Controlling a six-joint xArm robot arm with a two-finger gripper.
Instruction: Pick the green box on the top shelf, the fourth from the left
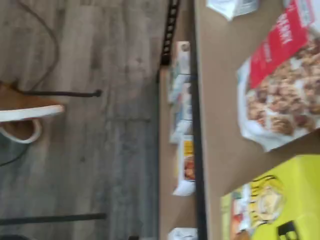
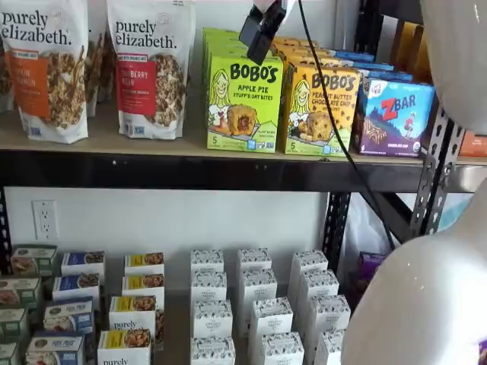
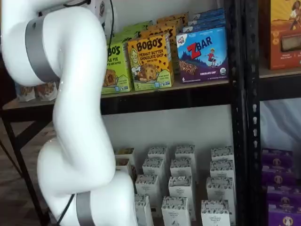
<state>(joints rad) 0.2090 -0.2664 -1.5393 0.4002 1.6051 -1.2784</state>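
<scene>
Hanging just above the green box (image 2: 243, 103) on the top shelf (image 2: 190, 169), the gripper (image 2: 262, 32) looks side-on; its grip is unclear.

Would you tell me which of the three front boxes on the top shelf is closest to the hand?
The green box, the lime Apple Pie carton: the hand hangs right over its top edge, while the orange box and the blue ZBar box stand farther right.

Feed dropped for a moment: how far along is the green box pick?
Done: the gripper is up at the top shelf, above the green box. In hand: lining up; finger gap unclear. Left: grasping and lifting; the box stands in its row, ungrasped.
</scene>
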